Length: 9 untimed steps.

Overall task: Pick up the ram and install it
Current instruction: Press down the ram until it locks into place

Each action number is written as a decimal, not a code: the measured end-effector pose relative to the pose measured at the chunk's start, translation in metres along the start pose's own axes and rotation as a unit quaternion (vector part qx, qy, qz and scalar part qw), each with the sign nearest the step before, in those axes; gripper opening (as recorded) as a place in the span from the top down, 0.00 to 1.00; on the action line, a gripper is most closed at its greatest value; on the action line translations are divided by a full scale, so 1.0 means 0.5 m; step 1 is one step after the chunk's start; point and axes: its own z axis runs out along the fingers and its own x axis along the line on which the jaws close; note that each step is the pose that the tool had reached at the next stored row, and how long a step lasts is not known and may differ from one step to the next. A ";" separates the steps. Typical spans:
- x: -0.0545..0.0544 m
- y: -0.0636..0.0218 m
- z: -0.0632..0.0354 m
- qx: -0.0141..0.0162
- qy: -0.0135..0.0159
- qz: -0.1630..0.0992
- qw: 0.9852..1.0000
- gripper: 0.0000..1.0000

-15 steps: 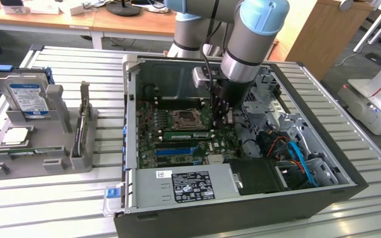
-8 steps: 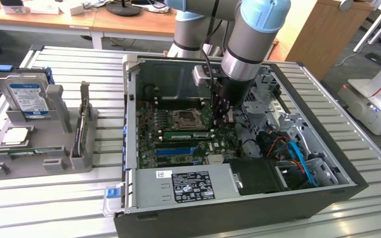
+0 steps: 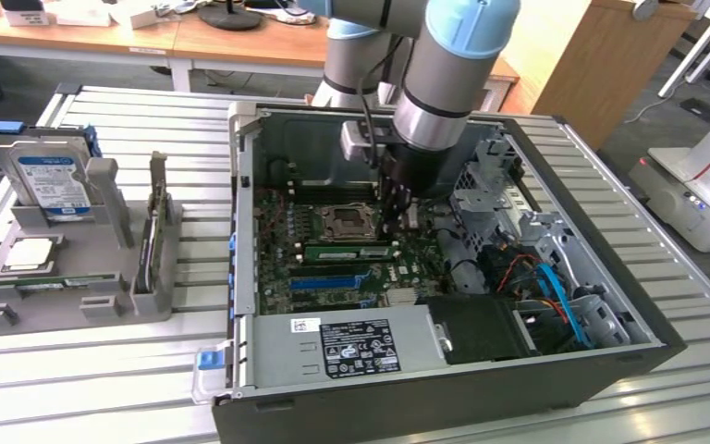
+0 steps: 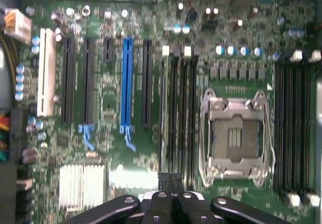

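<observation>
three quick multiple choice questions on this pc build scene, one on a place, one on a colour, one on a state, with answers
1. Where is the hard drive?
a) inside the case
b) standing in the grey holder
c) on the wooden desk

2. What colour is the long slot between the black slots on the motherboard?
a) red
b) yellow
c) blue

3. How does the gripper stand?
a) shut
b) wide open
c) open around the hard drive

Answers:
1 b: the hard drive stands in the grey holder, to the exterior view's left of the case.
2 c: the long slot on the motherboard is blue.
3 a: the gripper has its fingertips together over the board.
</observation>
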 end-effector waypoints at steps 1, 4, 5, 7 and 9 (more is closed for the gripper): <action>0.000 0.007 0.000 0.000 0.000 0.000 1.000 0.89; 0.000 0.026 0.001 0.000 0.000 0.000 1.000 0.89; 0.000 0.032 0.001 0.000 0.000 0.000 1.000 0.89; 0.000 0.045 0.001 0.000 0.000 0.000 1.000 0.89; 0.000 0.057 0.002 0.000 0.000 0.000 1.000 0.89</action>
